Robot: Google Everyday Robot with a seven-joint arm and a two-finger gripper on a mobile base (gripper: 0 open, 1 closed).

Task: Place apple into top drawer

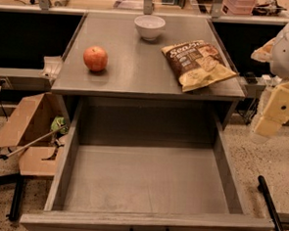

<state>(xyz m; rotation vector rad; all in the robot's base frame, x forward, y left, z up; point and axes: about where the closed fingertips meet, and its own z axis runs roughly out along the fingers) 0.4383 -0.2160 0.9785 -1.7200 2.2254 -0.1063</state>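
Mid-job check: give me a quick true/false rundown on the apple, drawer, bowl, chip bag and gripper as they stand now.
1. The apple lies in the top drawer. False: it sits on the cabinet top, left side.
2. The top drawer is pulled open. True.
3. The white bowl holds the apple. False: the bowl stands apart, at the back.
4. The chip bag lies on the cabinet top's right side. True.
5. The gripper hangs at the right of the view, beside the cabinet, apart from the apple. True.
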